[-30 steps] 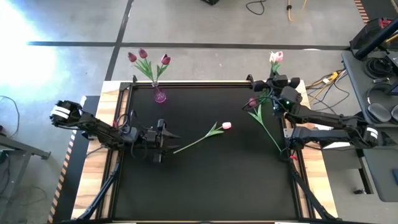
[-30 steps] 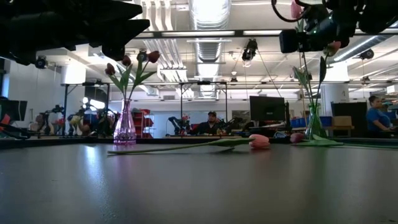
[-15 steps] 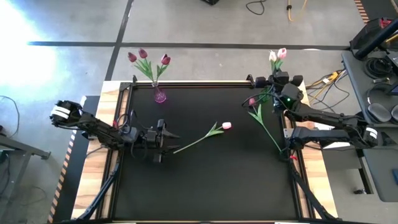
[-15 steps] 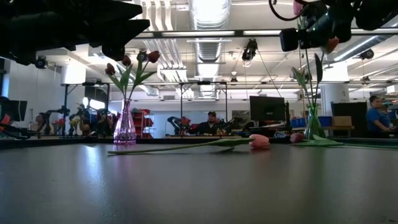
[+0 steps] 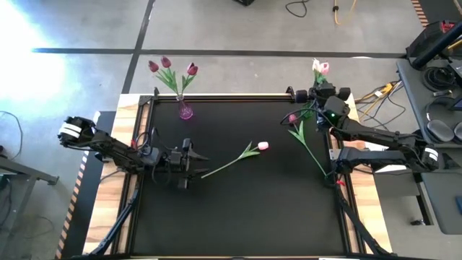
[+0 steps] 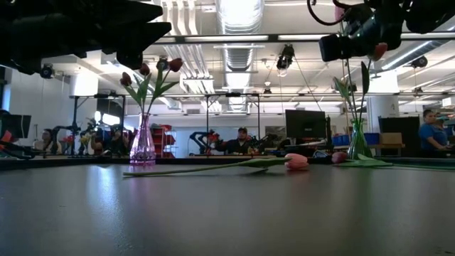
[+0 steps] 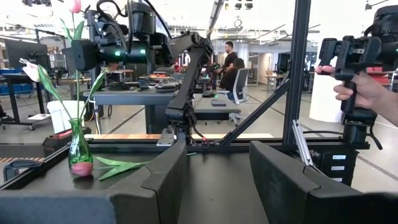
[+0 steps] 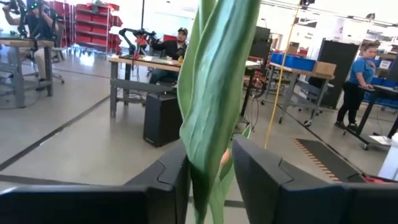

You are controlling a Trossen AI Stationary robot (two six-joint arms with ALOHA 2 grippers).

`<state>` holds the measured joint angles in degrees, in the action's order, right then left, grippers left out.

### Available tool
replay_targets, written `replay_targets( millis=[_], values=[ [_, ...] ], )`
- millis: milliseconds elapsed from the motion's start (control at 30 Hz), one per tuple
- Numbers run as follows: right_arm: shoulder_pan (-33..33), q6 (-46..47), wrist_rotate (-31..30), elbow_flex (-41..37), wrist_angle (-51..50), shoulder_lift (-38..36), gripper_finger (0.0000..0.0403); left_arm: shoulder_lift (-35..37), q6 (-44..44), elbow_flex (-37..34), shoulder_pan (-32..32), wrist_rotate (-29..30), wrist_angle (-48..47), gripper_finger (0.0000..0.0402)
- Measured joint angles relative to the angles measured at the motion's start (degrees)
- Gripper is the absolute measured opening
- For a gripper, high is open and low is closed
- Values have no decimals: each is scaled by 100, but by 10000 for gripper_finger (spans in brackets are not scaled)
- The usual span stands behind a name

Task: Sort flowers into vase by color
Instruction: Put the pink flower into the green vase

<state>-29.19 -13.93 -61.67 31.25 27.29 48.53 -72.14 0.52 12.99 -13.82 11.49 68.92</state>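
Observation:
A pale pink tulip (image 5: 234, 160) lies on the black table, its head (image 6: 296, 161) toward the right. My left gripper (image 5: 189, 157) hovers open just left of the stem's end. A purple vase (image 5: 185, 110) at the far left holds three dark magenta tulips. My right gripper (image 5: 317, 97) is at the far right corner, shut on a pale pink tulip (image 5: 320, 66) above the green vase (image 7: 79, 146). Another pale tulip stands in that vase. Another tulip lies flat by the right edge. My right gripper (image 8: 208, 180) pinches the tulip's stem and folded green leaf (image 8: 211, 124) between its two fingers, which lie level across the stem. The tulip stands upright, head above the fingers. Its lower stem (image 6: 362, 78) hangs toward the green vase (image 6: 357, 142); whether it is inside, I cannot tell.
A dark frame rail runs along the table's edges. A dark magenta head (image 5: 292, 118) lies near the green vase's foot. Beyond the table a person's hand (image 7: 367, 93) holds a handle; other people sit at desks farther off. The table's near half is bare black surface.
My right gripper has shifted a little toward the far edge and back, still shut on the tulip. The tulip's head has swayed slightly above the green vase.

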Motion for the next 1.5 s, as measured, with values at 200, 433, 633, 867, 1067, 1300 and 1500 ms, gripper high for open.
replay_targets(
  millis=[200,433,633,867,1067,1300,1500],
  values=[
    [-64,2,-174,45,-12,0,116,0,-1,0,0,0,0,162],
    [-170,240,-149,48,-547,4,80,0,-1,0,0,0,-1,162],
    [-186,425,-137,48,-819,7,36,0,-2,0,2,4,-2,162],
    [-186,645,-135,278,-1279,7,60,0,-3,0,2,9,-33,162],
    [-168,556,-133,466,-1478,7,127,2,-257,0,12,526,-166,162],
    [-18,518,-137,813,-2279,4,192,2,-242,0,19,509,-399,159],
    [145,367,-139,1120,-2481,2,217,2,-256,0,233,288,-702,140]
  ],
)
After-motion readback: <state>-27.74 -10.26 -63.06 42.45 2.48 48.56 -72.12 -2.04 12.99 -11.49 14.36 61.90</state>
